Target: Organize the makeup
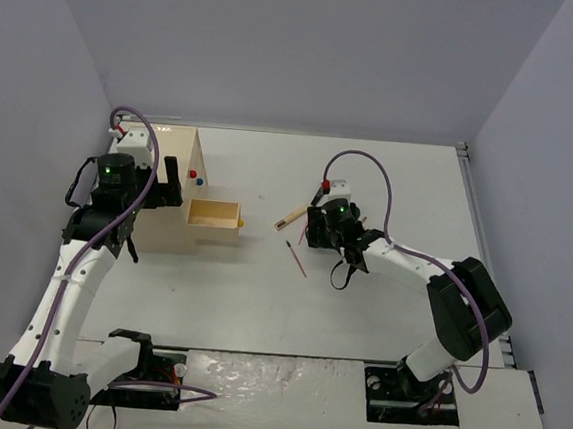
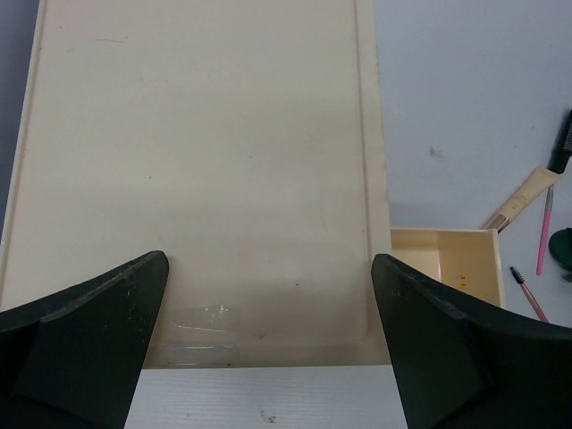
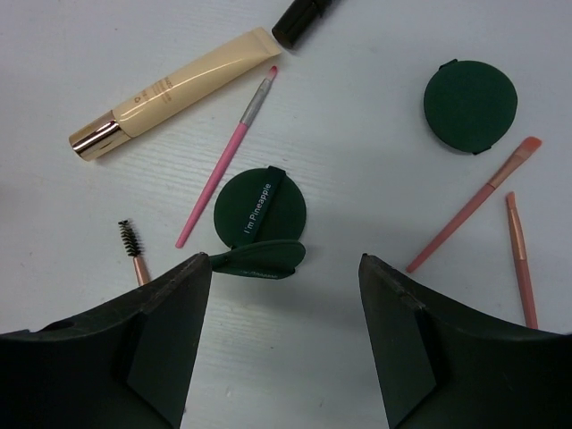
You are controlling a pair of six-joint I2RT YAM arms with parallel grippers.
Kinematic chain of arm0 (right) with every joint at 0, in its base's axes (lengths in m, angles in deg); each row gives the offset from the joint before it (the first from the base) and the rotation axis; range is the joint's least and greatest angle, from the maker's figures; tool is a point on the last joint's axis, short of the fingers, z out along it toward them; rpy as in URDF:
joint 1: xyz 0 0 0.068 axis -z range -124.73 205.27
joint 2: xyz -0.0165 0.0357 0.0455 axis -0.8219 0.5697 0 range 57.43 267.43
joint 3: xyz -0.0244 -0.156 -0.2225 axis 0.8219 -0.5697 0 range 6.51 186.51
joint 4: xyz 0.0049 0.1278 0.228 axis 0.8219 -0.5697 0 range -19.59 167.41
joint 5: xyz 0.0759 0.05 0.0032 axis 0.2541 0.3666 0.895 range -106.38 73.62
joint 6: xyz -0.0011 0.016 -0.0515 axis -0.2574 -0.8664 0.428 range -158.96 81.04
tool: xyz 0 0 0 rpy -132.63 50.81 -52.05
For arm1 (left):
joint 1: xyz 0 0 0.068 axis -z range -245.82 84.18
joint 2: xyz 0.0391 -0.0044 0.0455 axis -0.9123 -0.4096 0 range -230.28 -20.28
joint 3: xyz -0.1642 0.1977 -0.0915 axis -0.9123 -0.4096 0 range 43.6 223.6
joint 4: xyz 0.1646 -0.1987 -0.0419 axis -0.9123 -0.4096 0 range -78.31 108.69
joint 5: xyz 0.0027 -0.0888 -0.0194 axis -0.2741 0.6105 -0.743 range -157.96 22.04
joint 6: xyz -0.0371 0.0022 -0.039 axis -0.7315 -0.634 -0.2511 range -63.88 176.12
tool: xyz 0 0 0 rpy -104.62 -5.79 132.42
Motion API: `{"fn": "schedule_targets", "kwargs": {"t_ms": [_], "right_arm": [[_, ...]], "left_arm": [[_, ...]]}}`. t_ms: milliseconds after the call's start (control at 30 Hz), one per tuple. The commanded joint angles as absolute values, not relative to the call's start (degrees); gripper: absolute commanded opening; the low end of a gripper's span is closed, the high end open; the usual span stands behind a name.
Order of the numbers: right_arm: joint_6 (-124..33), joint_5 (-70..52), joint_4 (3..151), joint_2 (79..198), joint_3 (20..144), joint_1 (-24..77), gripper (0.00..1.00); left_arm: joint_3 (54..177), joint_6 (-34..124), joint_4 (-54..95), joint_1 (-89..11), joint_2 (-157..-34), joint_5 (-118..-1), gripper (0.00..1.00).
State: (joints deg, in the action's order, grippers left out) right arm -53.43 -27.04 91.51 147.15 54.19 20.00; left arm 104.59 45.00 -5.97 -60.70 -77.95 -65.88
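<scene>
Seeing my right gripper (image 3: 284, 290) spread wide, round dark-green compact (image 3: 260, 207) with a fabric strap just ahead between its fingers, glossy cream tube (image 3: 174, 89) further ahead-left. I read left gripper (image 2: 268, 295) spread too, above the smooth flat-topped beige wooden box (image 2: 197, 134).

A big pale wooden box (image 1: 173, 190) sits on the white table (image 1: 390, 173), at about 9 o'clock in the top view. One drawer (image 1: 213, 214) is pulled out toward 3 o'clock. It has a yellow knob (image 1: 240, 227) on its front. A red knob (image 1: 193, 174) and a blue knob (image 1: 200, 180) sit close together at 11 o'clock from the drawer.
</scene>
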Motion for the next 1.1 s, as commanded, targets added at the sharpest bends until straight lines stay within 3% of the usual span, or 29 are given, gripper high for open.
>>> {"fn": "schedule_targets", "kwargs": {"t_ms": [0,400,733,967,1067], "right_arm": [[-56.89,-29.13,96.17,150.1,56.61,20.25,0.63],[-60.49,-30.3,101.23,153.62,57.35,20.29,0.62],[-60.28,-27.19,101.11,156.09,57.17,20.08,0.54],[-59.97,-26.9,101.23,156.75,57.13,20.11,0.43],[-59.93,-26.37,101.06,156.8,57.04,20.06,0.31]], "left_arm": [[106.93,44.39,-4.29,-61.08,-78.2,-65.99,0.97],[107.06,44.08,-4.34,-61.08,-78.55,-65.13,0.97],[107.15,44.08,-4.48,-61.08,-78.55,-64.98,0.97],[107.15,44.03,-4.51,-61.02,-78.61,-65.03,0.97],[107.06,44.0,-4.51,-61.08,-78.59,-65.12,0.97]]}}
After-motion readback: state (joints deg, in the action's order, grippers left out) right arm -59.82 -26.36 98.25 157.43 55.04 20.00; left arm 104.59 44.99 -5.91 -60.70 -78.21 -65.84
